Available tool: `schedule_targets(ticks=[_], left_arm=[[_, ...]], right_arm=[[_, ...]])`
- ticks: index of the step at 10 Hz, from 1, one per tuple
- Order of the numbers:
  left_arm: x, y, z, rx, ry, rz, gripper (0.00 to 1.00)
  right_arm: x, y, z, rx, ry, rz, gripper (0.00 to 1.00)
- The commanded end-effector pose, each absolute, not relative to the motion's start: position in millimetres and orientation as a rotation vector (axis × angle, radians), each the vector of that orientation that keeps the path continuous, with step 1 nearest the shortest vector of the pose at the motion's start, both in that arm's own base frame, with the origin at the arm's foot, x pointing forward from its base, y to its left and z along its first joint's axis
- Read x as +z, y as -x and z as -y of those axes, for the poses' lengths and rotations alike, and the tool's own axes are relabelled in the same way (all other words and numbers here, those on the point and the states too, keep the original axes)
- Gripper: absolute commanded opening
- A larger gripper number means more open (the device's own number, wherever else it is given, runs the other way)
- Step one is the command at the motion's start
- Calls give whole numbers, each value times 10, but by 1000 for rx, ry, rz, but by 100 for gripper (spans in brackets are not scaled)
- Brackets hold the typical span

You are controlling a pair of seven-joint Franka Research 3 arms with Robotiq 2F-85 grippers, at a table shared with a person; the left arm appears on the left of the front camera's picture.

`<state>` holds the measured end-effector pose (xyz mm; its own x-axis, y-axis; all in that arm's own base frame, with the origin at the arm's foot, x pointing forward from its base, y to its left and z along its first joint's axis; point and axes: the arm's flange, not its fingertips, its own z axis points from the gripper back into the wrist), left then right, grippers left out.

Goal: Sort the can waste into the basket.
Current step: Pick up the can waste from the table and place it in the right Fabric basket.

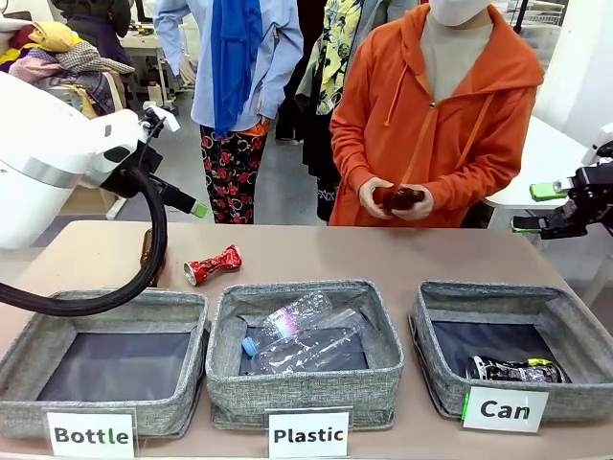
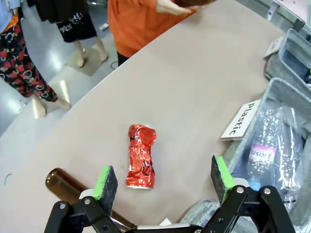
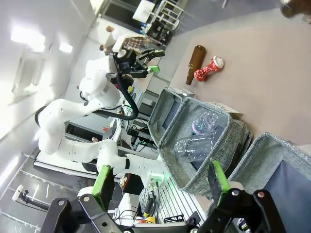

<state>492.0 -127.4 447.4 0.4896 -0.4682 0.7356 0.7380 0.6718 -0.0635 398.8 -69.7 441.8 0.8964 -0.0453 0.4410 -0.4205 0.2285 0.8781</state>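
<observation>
The crushed red can (image 1: 213,265) lies on the table behind the bins, its silver end facing the robot. My left gripper (image 1: 185,168) hangs open above it. In the left wrist view the red can (image 2: 141,156) lies just ahead of the open left gripper (image 2: 163,182), nearer the left pad. The dark can with green and white print (image 1: 512,369) lies inside the grey basket (image 1: 575,307) behind the "Can" card. Out past the table's far right, my right gripper (image 1: 534,207) is open and holds nothing; the right wrist view shows it (image 3: 160,182) above the basket rim (image 3: 272,145).
A brown bottle (image 1: 148,254) lies left of the red can. The "Plastic" bin (image 1: 306,393) holds clear bottles, and the "Bottle" bin (image 1: 96,307) sits at the left. A person in orange at the far side holds a brown bottle (image 1: 397,198) in both hands.
</observation>
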Motion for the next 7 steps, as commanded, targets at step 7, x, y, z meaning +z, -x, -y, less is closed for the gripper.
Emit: schedule_targets(ticks=[7], left_arm=[[4137,-5717,1785,-1204,115,206,100]], right_arm=[[4432,-3960,723,298,-1323,419,100]])
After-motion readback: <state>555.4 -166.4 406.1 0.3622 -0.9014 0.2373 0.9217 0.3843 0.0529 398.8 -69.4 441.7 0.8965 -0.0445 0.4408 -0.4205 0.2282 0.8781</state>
